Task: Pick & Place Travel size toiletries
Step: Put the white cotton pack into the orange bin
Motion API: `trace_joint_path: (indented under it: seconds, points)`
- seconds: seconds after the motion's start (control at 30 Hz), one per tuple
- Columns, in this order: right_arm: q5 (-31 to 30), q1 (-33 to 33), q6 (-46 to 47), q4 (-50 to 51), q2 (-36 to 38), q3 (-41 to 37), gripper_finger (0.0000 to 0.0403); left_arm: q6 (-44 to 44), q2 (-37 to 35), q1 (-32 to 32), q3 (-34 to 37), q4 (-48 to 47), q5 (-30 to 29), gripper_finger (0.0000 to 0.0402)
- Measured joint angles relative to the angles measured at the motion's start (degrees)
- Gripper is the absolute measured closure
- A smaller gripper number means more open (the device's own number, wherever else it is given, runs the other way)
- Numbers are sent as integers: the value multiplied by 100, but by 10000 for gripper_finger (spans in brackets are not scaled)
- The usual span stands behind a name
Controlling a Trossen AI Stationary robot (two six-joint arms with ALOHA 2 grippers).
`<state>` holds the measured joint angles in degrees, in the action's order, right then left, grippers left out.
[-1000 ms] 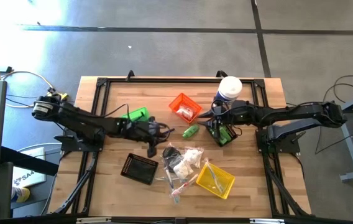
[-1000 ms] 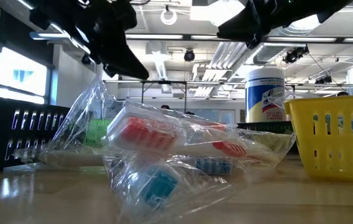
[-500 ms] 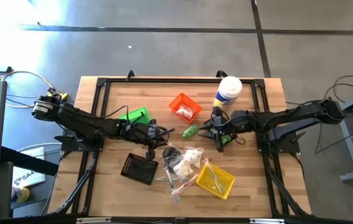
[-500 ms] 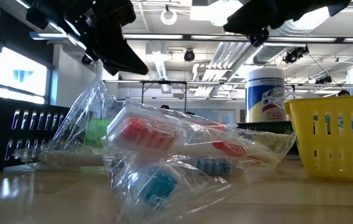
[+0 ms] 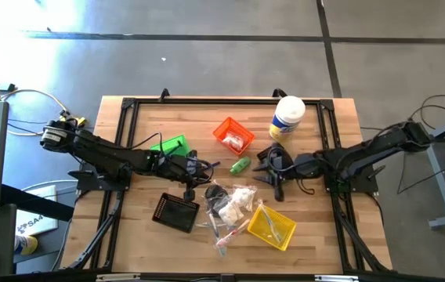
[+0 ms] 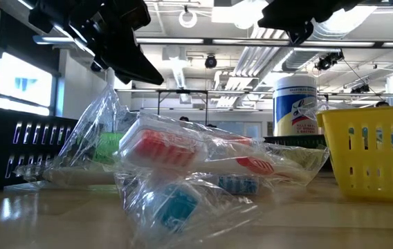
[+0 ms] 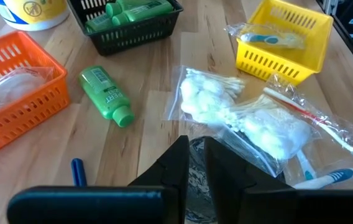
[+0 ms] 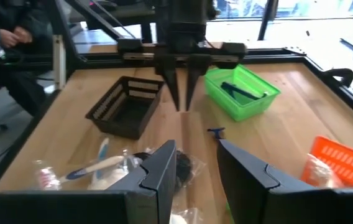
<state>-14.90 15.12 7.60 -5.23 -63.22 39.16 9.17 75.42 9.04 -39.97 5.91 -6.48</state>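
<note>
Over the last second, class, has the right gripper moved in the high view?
Yes. The right gripper has pulled away from the white canister, toward the yellow bin.

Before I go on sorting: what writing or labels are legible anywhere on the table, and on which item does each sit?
No text can be read in full.
Tall white canister with yellow label: blue print on its label in the low view, too blurred to read.
Green mini bottle lying on the wood: white lettering on its label, too small to make out.
Green tubes in the black mesh bin: print, illegible.
Clear-wrapped toothbrushes: no writing visible.
</note>
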Motion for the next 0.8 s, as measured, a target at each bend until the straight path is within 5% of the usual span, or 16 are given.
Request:
trace_joint_path:
  seconds: [0.33, 0.8]
  points:
    - [6, -94, -175, 691, 73, 0, 292, -122, 86, 131, -125, 156, 25, 357]
    - [4, -329, -359, 2041, 1702, -228, 314, -121, 760, 288, -869, -326, -301, 357]
